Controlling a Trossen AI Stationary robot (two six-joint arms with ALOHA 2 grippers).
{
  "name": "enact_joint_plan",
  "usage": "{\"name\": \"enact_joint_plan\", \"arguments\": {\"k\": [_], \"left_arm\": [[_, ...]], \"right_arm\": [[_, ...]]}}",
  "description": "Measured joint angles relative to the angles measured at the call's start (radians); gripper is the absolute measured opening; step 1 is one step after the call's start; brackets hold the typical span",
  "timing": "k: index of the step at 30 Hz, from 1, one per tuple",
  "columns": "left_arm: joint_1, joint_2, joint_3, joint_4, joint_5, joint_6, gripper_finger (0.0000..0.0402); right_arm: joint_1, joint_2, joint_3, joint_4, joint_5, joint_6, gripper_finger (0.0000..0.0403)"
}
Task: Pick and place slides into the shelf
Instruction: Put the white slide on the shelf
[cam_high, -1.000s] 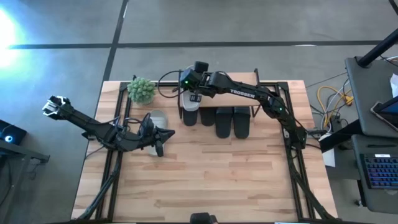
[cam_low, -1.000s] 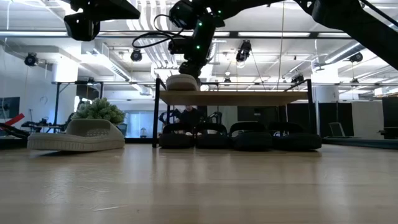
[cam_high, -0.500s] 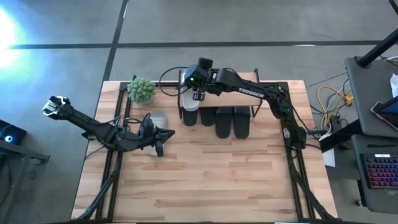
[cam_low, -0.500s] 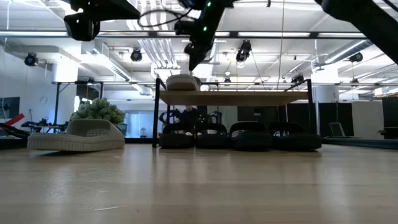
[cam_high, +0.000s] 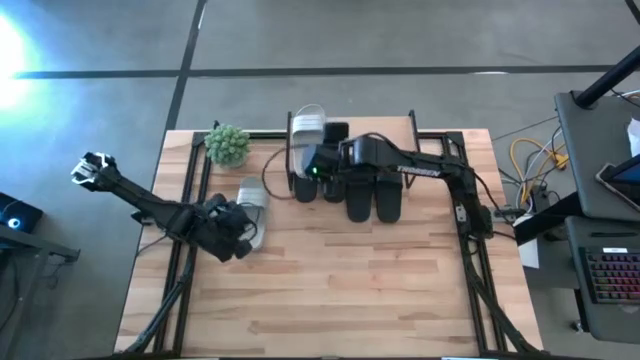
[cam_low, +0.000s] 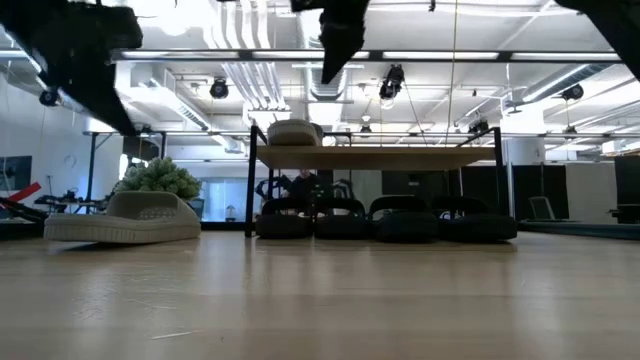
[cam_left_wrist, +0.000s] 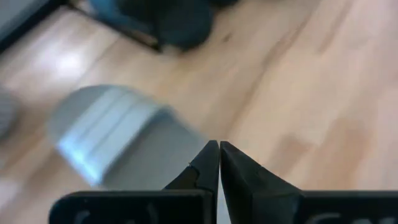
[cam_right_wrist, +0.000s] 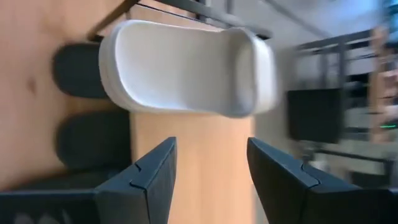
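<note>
A white slide (cam_high: 307, 128) lies flat on the left end of the shelf's wooden top (cam_high: 375, 128), also seen in the low view (cam_low: 293, 132). Several black slides (cam_low: 380, 220) rest on the table under the shelf (cam_low: 375, 158). A grey slide (cam_high: 251, 193) lies sole-down on the table left of the shelf (cam_low: 125, 218). My right gripper (cam_right_wrist: 210, 144) hangs open above the shelf top, just to the right of the white slide (cam_right_wrist: 186, 74). My left gripper (cam_left_wrist: 219, 144) is shut and hovers over the grey slide (cam_left_wrist: 118, 137), well above it in the low view.
A small green plant (cam_high: 228, 145) stands on the table's far left part, beyond the grey slide. Black frame bars run along both sides of the table (cam_high: 330, 290). Bare wood spreads across the near half. Desks and cables sit off the table's right edge.
My right gripper has come off the white slide, risen and drawn back toward the near edge; the slide stays on the shelf top. My left gripper has swung and tipped downward near the grey slide, which has not moved.
</note>
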Motion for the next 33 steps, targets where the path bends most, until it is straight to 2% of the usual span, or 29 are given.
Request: {"name": "enact_joint_plan", "arguments": {"k": [3, 6, 10, 14, 18, 22, 25, 28, 31, 33], "left_arm": [[0.000, 0.042, -0.002, -0.038, -0.023, 0.025, 0.0004], [0.000, 0.084, -0.002, -0.029, -0.031, 0.076, 0.0028], [0.000, 0.134, -0.002, -0.029, -0.087, 0.092, 0.0089], [0.000, 0.181, -0.002, -0.030, -0.157, 0.175, 0.0158], [0.012, 0.216, -0.004, -0.030, -0.176, 0.181, 0.0206], [0.026, 0.238, -0.034, -0.030, -0.102, 0.177, 0.0218], [0.029, 0.252, -0.066, -0.033, -0.100, 0.161, 0.0219], [0.031, 0.263, -0.084, -0.031, -0.158, 0.155, 0.0219], [0.032, 0.275, -0.102, -0.029, -0.229, 0.151, 0.0219], [0.040, 0.280, -0.117, -0.017, -0.240, 0.151, 0.0219]], "right_arm": [[0.051, -0.032, -0.002, -0.012, 0.112, -0.031, 0.0187], [0.092, -0.086, -0.001, 0.001, 0.142, -0.011, 0.0187], [0.138, -0.149, 0.000, 0.005, 0.164, 0.078, 0.0187], [0.182, -0.196, 0.000, -0.007, 0.228, 0.146, 0.0187], [0.223, -0.227, 0.000, -0.065, 0.241, 0.210, 0.0187], [0.263, -0.242, -0.001, -0.205, 0.241, 0.347, 0.0187], [0.290, -0.264, -0.001, -0.278, 0.242, 0.475, 0.0187], [0.312, -0.272, 0.000, -0.293, 0.243, 0.568, 0.0187], [0.330, -0.272, -0.001, -0.293, 0.242, 0.606, 0.0187], [0.341, -0.272, -0.001, -0.292, 0.242, 0.611, 0.0187]]}}
